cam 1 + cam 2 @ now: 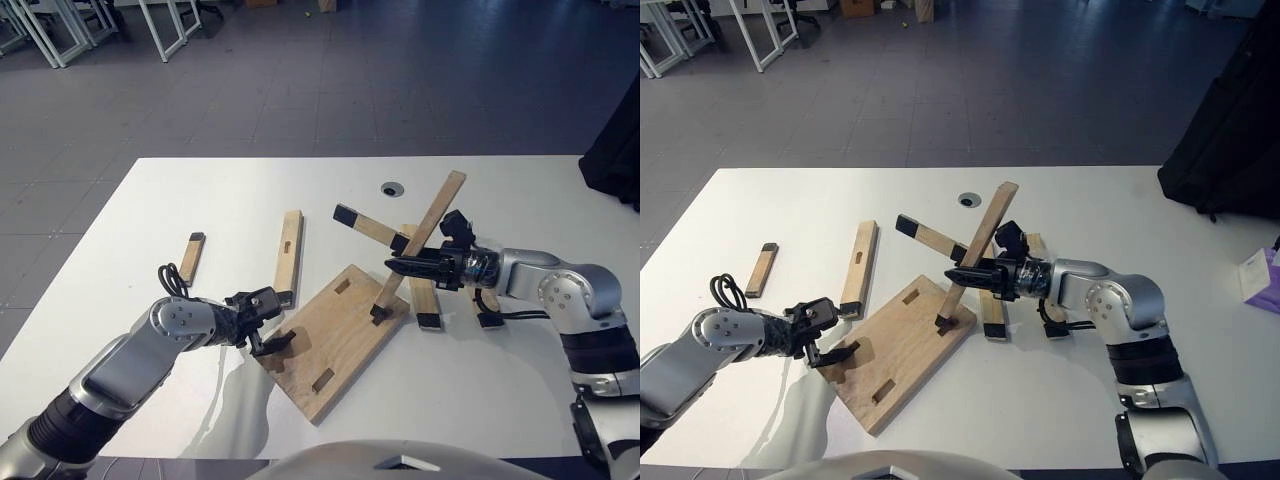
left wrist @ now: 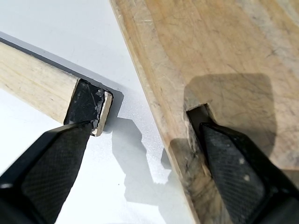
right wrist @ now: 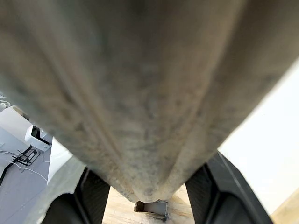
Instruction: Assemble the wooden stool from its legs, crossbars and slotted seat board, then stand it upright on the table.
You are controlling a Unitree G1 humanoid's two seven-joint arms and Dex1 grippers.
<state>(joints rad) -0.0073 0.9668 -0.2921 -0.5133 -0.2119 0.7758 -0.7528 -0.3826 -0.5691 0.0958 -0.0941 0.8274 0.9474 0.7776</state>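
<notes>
While right claw point(image 1: 392, 266) grips a leg point(image 1: 437, 212), loose legs point(image 1: 368, 227) lie behind.

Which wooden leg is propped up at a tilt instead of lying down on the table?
The leg gripped by the right hand: it leans upward with its black-capped end on the seat board, while the other legs lie down on the table.
</notes>
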